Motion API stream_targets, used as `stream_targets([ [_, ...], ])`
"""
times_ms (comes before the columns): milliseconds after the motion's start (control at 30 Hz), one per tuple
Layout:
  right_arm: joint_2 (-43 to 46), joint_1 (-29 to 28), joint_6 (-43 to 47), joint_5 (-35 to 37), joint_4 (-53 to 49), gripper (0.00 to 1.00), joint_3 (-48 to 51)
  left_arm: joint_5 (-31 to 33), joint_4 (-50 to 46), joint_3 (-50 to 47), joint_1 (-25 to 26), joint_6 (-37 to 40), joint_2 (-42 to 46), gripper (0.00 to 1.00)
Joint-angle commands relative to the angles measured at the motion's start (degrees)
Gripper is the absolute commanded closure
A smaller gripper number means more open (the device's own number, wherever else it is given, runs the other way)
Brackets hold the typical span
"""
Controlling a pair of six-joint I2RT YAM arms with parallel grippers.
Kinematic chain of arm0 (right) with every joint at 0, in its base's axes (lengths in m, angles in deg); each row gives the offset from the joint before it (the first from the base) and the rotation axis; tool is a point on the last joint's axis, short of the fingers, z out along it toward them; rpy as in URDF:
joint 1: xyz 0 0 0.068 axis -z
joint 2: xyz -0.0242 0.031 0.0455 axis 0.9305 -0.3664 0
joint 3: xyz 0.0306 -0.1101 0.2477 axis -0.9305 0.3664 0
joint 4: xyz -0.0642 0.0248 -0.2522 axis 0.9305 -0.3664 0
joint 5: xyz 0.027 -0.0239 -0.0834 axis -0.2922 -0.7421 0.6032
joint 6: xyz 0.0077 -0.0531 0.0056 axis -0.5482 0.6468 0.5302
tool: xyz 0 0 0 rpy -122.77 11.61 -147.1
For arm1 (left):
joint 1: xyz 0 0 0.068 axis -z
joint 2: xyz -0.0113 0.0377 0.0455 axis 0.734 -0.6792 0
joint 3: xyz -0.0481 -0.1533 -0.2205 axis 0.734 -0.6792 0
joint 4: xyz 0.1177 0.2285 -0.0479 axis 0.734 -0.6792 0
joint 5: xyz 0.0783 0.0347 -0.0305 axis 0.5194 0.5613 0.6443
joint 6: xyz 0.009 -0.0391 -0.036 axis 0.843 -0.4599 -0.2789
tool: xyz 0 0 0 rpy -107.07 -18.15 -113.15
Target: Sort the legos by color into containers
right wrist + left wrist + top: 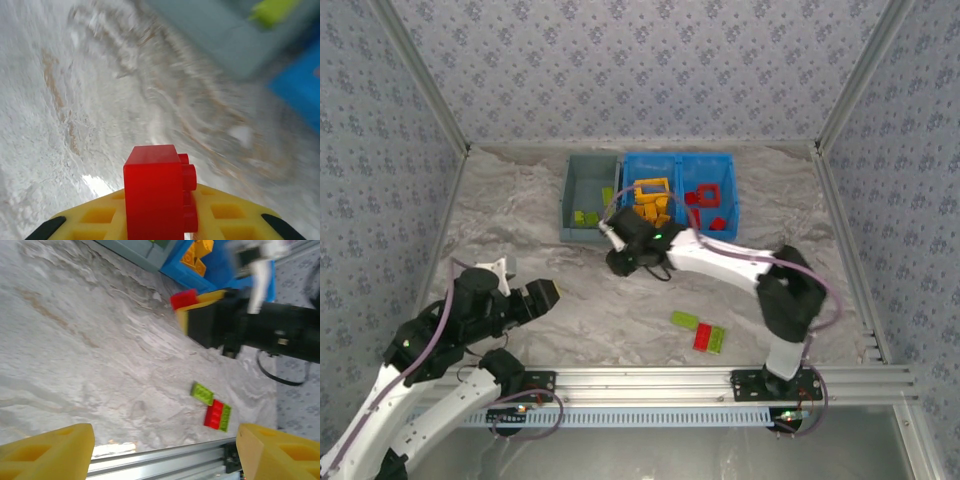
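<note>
Red brick (157, 192) right up close in the right wrist view: the right pincer (160, 222) is pinching it by its studded side and the flat side opposite, studs poking out sideways. We reckon that keeps one pad on smooth plastic, the other on bumps. From above, that pincer sits low over the bench (520, 230), just below the blue tray (732, 205) around mid-frame. Our guess is the brick is headed for the tray's right-hand compartment, where the other red pieces sit. Orange-yellow ones, including a hollow frame, are in its left compartment, and lime green ones lie in the grey bin (566, 205) beside it. Left pincer (165, 460) is spread wide with nothing in it, moving at lower left. Three glossy studded pieces lie on the marbled bench lower right of centre — a green brick (684, 320), then a loose red brick (703, 336) touching a second green one (717, 340).
</note>
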Motion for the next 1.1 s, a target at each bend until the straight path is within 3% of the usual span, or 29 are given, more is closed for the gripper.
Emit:
stream_targets([
  [0, 9.25, 5.16, -6.27, 5.23, -2.75, 0.69, 4.12, -6.21, 12.58, -2.04, 0.06, -4.06, -3.90, 0.24],
  [67, 13.20, 9.82, -7.16, 6.37, -5.46, 0.68, 5.96, -7.39, 16.80, -2.12, 0.65, -3.87, -8.09, 0.23],
  [167, 15.61, 17.28, -7.15, 7.35, -7.34, 0.67, 7.32, -5.47, 23.41, -0.27, 5.48, -2.29, -16.41, 0.23],
  [367, 7.44, 26.91, -7.41, 8.72, -10.11, 0.66, 1.75, 4.56, 26.48, 11.19, 19.17, 5.02, -36.42, 0.24],
  [567, -5.54, 30.36, -10.04, 11.76, -13.65, 0.67, -7.52, 9.80, 28.77, 17.88, 24.87, 12.11, -47.50, 0.25],
  [767, -12.10, 31.29, -11.10, 12.83, -14.45, 0.67, -11.82, 10.62, 28.99, 20.31, 27.80, 15.44, -53.41, 0.28],
  [900, -9.98, 30.77, -10.72, 13.88, -12.85, 0.68, -10.62, 11.27, 28.68, 20.19, 28.54, 15.33, -53.51, 0.29],
  [1067, -0.12, 28.01, -10.42, 15.80, -11.28, 0.66, -7.18, 12.99, 27.29, 18.12, 28.71, 15.51, -51.56, 0.29],
])
